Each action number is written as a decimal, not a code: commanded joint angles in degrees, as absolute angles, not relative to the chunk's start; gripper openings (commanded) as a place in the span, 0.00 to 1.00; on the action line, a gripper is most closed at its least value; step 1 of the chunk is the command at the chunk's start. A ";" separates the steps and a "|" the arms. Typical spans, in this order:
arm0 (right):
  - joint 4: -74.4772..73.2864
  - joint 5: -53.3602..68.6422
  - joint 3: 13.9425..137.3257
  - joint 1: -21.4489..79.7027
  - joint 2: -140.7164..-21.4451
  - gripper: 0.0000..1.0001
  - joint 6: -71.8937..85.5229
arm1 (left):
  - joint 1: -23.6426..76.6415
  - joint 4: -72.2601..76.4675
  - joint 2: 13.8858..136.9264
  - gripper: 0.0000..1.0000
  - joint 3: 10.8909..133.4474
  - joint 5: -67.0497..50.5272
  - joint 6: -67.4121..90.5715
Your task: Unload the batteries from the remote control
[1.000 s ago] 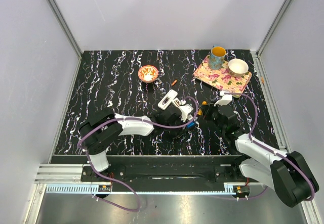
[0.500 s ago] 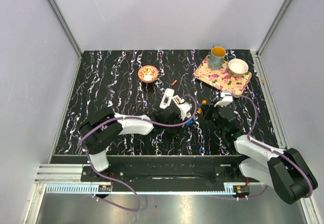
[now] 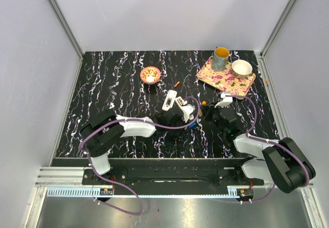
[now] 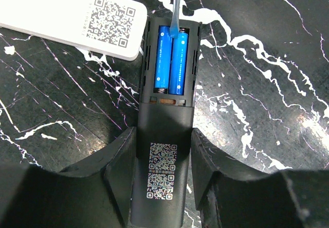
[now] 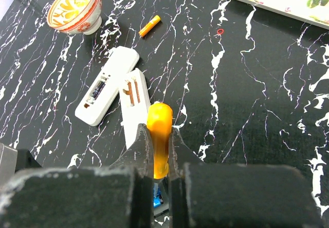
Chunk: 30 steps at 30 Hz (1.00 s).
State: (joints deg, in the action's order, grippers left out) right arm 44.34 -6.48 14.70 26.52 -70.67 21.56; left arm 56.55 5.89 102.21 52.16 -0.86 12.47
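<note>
Top view: the right gripper (image 3: pixel 207 107) has edged slightly toward the white remote (image 3: pixel 168 100) since half a second ago. A loose orange battery (image 3: pixel 176 84) lies beyond that remote, toward the patterned bowl (image 3: pixel 150 74).

Left wrist alone shows the left gripper (image 4: pixel 163 145) clamped around a black remote (image 4: pixel 165 117). Two blue batteries (image 4: pixel 180 60) sit in its open bay, with a blue tool tip (image 4: pixel 175 12) at their far ends.

Right wrist: the fingers (image 5: pixel 144 153) squeeze the tool's orange handle (image 5: pixel 159 135); its lower end is mostly hidden between them.

Blue batteries (image 4: pixel 178 63) in open black remote (image 4: pixel 163 135)
</note>
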 commanded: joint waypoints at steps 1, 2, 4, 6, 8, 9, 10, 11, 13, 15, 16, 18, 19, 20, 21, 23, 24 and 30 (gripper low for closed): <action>45.62 -8.35 15.73 26.98 -70.05 0.00 21.71 | 55.72 -2.37 105.29 0.11 50.98 1.41 12.13; 45.18 -9.05 15.73 26.90 -69.87 0.00 21.62 | 55.72 -2.29 105.38 0.11 51.06 1.23 12.13; 44.56 -9.40 15.99 26.98 -69.52 0.00 20.92 | 55.72 -2.28 105.38 0.11 51.07 1.14 12.13; 42.72 -9.49 16.43 26.98 -69.17 0.00 20.83 | 55.72 -2.37 105.47 0.11 51.15 1.14 12.04; 41.67 -9.58 16.61 26.90 -68.47 0.00 20.92 | 55.72 -2.37 105.38 0.11 51.15 1.14 11.95; 41.40 -9.67 16.52 26.89 -68.12 0.00 20.83 | 55.72 -2.37 105.47 0.11 51.15 1.14 11.95; 41.14 -9.75 16.44 26.98 -67.33 0.00 20.74 | 55.72 -2.46 105.47 0.11 51.15 1.23 11.87; 40.61 -9.93 16.44 26.90 -66.98 0.00 20.66 | 55.72 -2.55 105.47 0.11 51.07 1.23 11.87; 39.38 -10.02 16.87 26.98 -66.27 0.00 20.04 | 55.72 -2.46 105.56 0.11 50.98 1.32 11.87; 38.32 -10.28 17.22 26.89 -66.09 0.00 19.86 | 55.72 -2.37 105.73 0.11 50.89 1.23 11.87; 38.06 -10.46 17.31 26.89 -66.27 0.00 19.86 | 55.72 -2.29 105.82 0.11 50.89 1.14 11.87; 38.49 -10.11 17.31 26.90 -66.79 0.00 19.95 | 55.72 -2.20 105.91 0.11 50.89 1.06 11.87; 38.58 -9.85 17.49 26.89 -67.75 0.00 20.04 | 55.72 -2.20 105.91 0.11 50.98 1.05 11.95; 39.02 -9.32 17.58 26.89 -68.20 0.00 20.13 | 55.72 -2.20 105.82 0.11 50.98 1.05 11.95; 39.37 -8.97 17.67 26.89 -68.73 0.00 20.30 | 55.72 -2.20 105.82 0.11 50.98 0.97 11.87; 39.72 -8.09 17.93 26.89 -70.22 0.00 20.74 | 55.72 -2.29 105.82 0.11 51.06 0.97 11.87; 39.81 -7.65 18.19 26.89 -70.75 0.00 21.00 | 55.72 -2.11 105.82 0.11 51.06 0.97 11.87; 42.10 -3.61 17.93 26.89 -73.91 0.00 24.60 | 55.72 -1.93 106.17 0.11 51.07 0.79 11.87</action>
